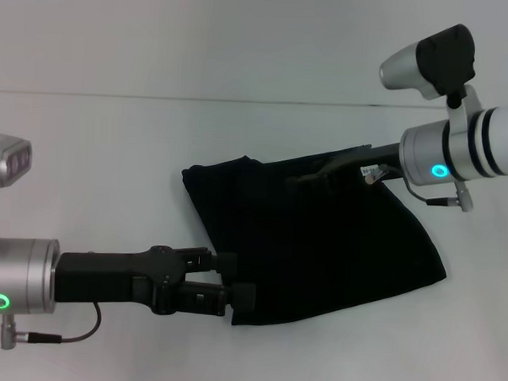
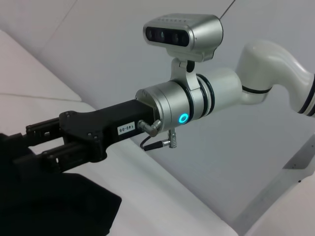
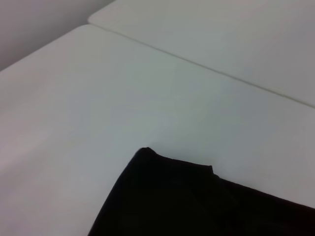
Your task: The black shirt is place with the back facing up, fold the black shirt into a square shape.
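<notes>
L tool [image 1: 243, 281]: low at the near-left edge of the black shirt [image 1: 319, 244], reaching in from your left. Fingers [image 1: 226, 261] look parted w/ a dark gap between upper and lower pair. Tips touch or overlap the cloth edge, but black on black, so you can't tell if any fabric is pinched. Treat as released.

R tool [image 2: 34, 142]: over the far-right edge of the shirt, body pointing in from your right. Head view loses the tips against the cloth. L wrist view shows two finger bars apart, tips at or in the fabric. Can't tell if it's gripping cloth or just resting there.

Shirt: already folded down to a rough four-sided pad, mid-desk, slightly right of centre. Long axis runs on a diagonal from far-left corner to near-right corner. Edges uneven, far-left corner bunched. No lettering showing.

Key relation: the two tools sit on opposite edges, L near side, R far side, shirt between them. L is nearer the near-left corner, R nearer the far-right one.

Desk [image 1: 87, 149]: white, w/ a seam line running across behind the shirt.

Step (my read): late in the fold. Shape's not square yet, so you'd prob need one more fold or a tidy.

Risk: check the grip before you lift, or the layers may slide apart.
</notes>
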{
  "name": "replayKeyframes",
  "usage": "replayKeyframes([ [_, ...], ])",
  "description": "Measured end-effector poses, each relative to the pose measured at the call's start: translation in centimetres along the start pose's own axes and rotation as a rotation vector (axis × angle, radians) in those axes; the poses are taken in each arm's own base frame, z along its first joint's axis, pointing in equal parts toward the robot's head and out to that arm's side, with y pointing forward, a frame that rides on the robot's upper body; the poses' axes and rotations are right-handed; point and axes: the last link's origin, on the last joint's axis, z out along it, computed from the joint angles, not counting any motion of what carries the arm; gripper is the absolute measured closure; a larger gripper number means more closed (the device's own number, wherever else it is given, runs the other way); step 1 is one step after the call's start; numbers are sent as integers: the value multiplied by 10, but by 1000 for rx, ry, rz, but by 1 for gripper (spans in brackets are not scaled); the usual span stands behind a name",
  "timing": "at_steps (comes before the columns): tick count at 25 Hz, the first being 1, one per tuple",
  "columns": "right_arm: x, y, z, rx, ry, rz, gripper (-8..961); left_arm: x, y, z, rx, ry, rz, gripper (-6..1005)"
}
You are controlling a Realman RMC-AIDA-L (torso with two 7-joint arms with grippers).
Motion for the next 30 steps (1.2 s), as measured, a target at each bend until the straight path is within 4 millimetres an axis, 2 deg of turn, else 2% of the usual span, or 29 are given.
replayKeyframes([
  [2,2,1,3,8,0,6,284,0,-1,0,4,-2,-2,63],
  [8,2,6,9,6,-1,1,280,0,-1,0,5,-8,-3,67],
  [13,3,4,8,14,-5,12,338,-1,-2,1,9,-27,-4,70],
  [21,4,4,7,4,2,13,576,-2,-3,1,18,-26,-9,76],
  [26,3,7,8,-4,4,9,819,-2,-4,1,23,-28,-10,79],
  [30,3,8,9,-6,5,5,927,-2,-5,1,33,-27,-9,81],
])
